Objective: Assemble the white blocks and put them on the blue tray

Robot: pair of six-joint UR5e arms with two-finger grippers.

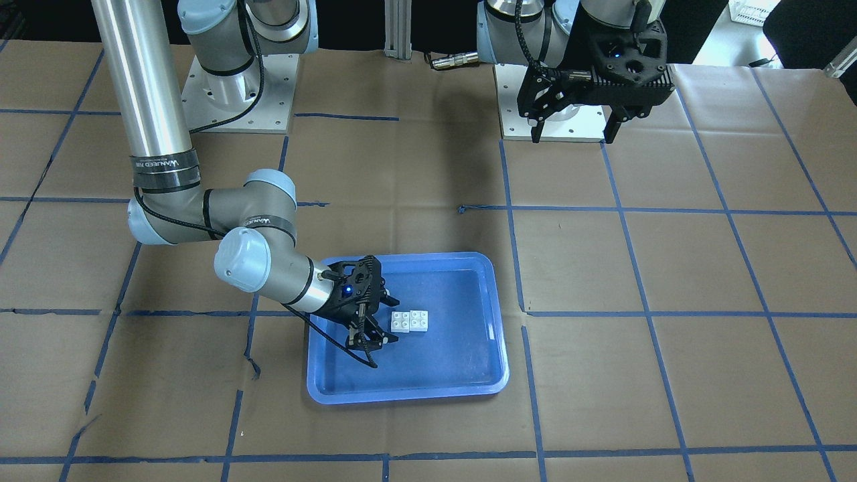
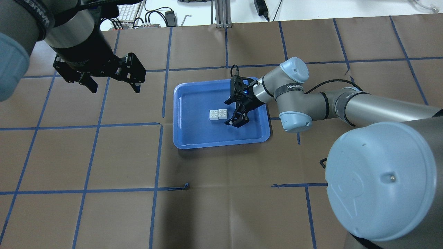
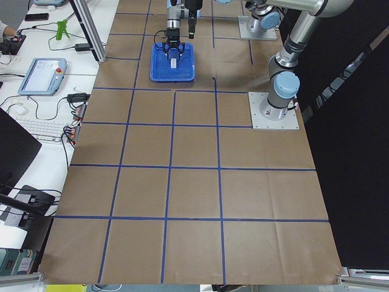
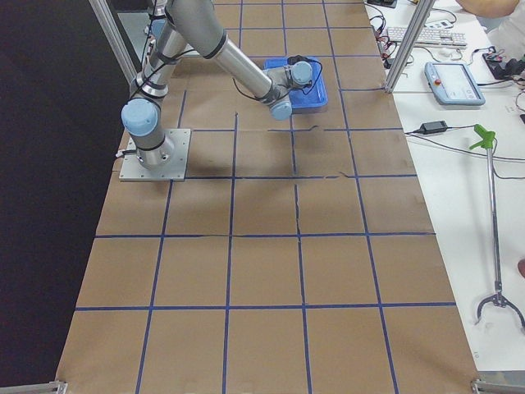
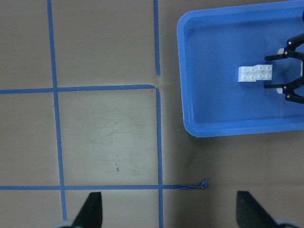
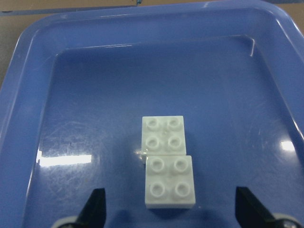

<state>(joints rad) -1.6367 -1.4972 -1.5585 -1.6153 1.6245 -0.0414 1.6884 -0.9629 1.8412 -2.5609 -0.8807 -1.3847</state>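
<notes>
The two white blocks (image 6: 168, 159) lie together on the floor of the blue tray (image 2: 221, 145), touching, the nearer one seeming to overlap the other's edge. They also show in the overhead view (image 2: 218, 113), the front view (image 1: 410, 320) and the left wrist view (image 5: 256, 73). My right gripper (image 2: 229, 112) is open inside the tray, just beside the blocks and not touching them; its fingertips (image 6: 95, 209) frame the bottom of the right wrist view. My left gripper (image 2: 114, 88) is open and empty, held high over the table, away from the tray.
The table is covered in brown paper with a grid of blue tape lines (image 1: 515, 268). The arms' base plates (image 1: 549, 100) stand at the robot's edge. The right arm's wrist reaches over the tray's side.
</notes>
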